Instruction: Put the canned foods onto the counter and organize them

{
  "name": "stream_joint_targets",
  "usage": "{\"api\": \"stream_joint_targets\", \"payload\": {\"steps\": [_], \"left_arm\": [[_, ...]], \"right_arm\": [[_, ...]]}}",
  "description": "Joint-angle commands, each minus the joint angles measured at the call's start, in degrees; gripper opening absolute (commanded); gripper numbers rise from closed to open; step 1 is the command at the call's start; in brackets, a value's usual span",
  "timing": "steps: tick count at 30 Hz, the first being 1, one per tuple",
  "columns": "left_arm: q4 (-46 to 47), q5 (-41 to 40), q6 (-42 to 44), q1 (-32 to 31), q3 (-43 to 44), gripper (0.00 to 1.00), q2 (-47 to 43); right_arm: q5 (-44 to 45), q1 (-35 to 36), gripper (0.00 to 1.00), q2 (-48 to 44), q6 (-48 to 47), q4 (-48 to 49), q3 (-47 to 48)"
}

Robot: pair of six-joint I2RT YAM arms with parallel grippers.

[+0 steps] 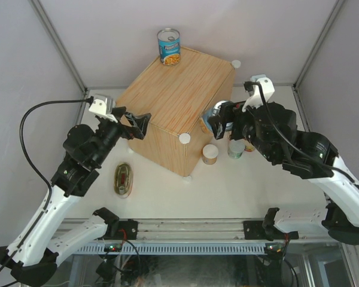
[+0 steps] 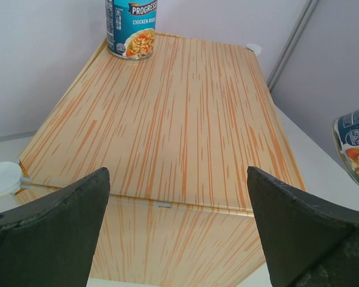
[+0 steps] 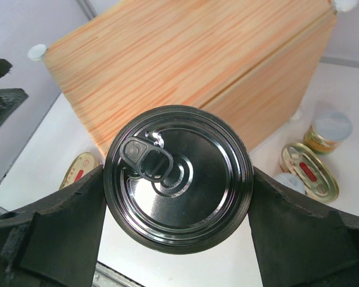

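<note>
**Beside the counter's right edge, a second soup can is hanging in the right gripper**

On the table [image 1: 239,188], the counter [image 1: 173,98] is standing as a stiff wood-grain box with a broad, flat top. One tall blue can [image 2: 130,28] is sitting upright at its far corner. Its label is showing "PROGRESS" and "CHICKEN NOO", with the rest cut off.

The right gripper [image 1: 221,119] is clamping the second tall can [image 3: 178,178] across its body, pull-tab lid facing the wrist camera. This can is probably rigid, fairly heavy and smooth-walled, so a firm squeeze at mid-height suits it.

The left gripper [image 2: 176,179] is gaping wide with nothing in it, facing the counter's near-left edge.

Two small pale-lidded cans [image 1: 210,153] are waiting on the table by the counter's near corner, and are likely light. An oval tin [image 1: 124,179] is lying flat to the left, low enough that pinching across its narrow width looks best.
</note>
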Motion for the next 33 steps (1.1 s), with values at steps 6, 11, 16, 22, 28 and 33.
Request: {"api": "stream_joint_targets", "payload": {"steps": [6, 11, 16, 22, 28, 33], "left_arm": [[0.7, 2.6, -0.1, -0.9, 3.2, 0.99, 1.3], [1.2, 4.9, 0.6, -0.9, 4.0, 0.99, 2.2], [1.6, 6.9, 2.0, -0.9, 4.8, 0.99, 2.9], [2.3, 8.6, 3.2, -0.9, 5.9, 1.00, 4.3], [2.9, 9.2, 4.1, -0.9, 6.4, 1.00, 5.4], [3.1, 9.3, 4.7, -0.9, 5.7, 1.00, 5.5]], "right_arm": [[-2.8, 1.7, 0.03, 7.0, -3.6, 13.3, 11.9], [-3.8, 2.3, 0.03, 11.7, -4.0, 12.7, 15.9], [-4.6, 2.4, 0.04, 16.8, -4.3, 10.4, 21.5], [-4.5, 2.4, 0.05, 23.3, -4.9, 5.9, 30.3], [-4.3, 2.1, 0.08, 29.7, -4.7, 0.5, 38.0], [-4.9, 1.5, 0.11, 32.9, -3.9, -2.4, 41.4]]}}
